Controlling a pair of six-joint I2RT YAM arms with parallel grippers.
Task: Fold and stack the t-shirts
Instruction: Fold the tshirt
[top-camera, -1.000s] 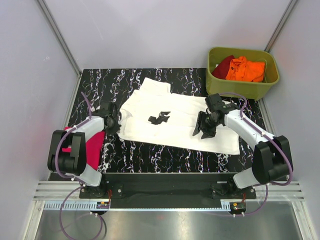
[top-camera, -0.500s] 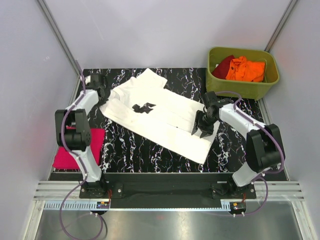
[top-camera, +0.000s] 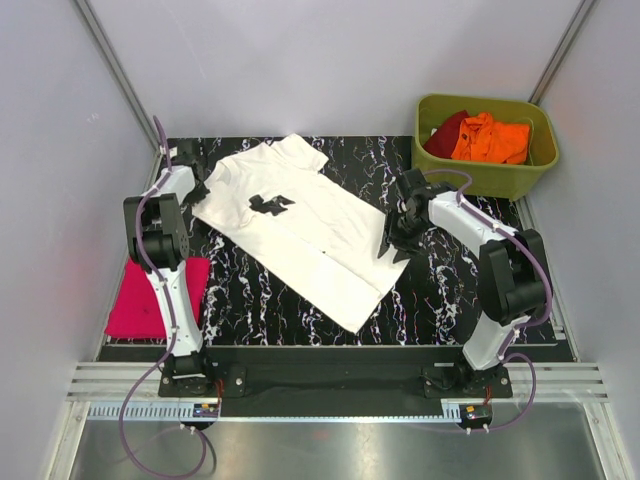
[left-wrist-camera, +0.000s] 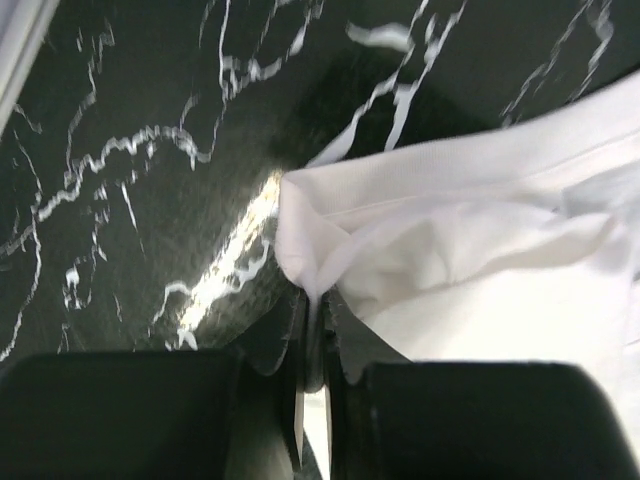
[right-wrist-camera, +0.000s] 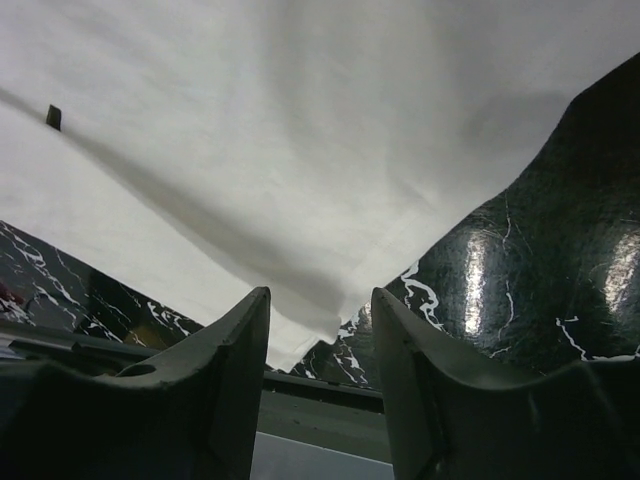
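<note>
Left claw (left-wrist-camera: 315, 310) is clenched on a bunched fold of the white short-sleeved cotton t-shirt with the small black chest print (top-camera: 300, 235), at its sleeve end near the far left of the black white-veined marble tabletop (top-camera: 440, 290). The right claw (right-wrist-camera: 320, 300) stands released, its fingers parted just above the shirt's right edge with no cloth pinched between them.

The shirt lies spread slantwise across the middle of the tabletop, print up. A folded magenta-pink cloth shirt (top-camera: 150, 295) rests at the near left. An orange shirt (top-camera: 490, 138) and a dark red one (top-camera: 447, 132) wait in the olive-green plastic tub (top-camera: 480, 178).

The cloth looks light, limp and quick to crease, and it should slide easily on the glossy surface. A thin pinch at an edge is the likeliest hold, at a hem corner or shoulder seam.
</note>
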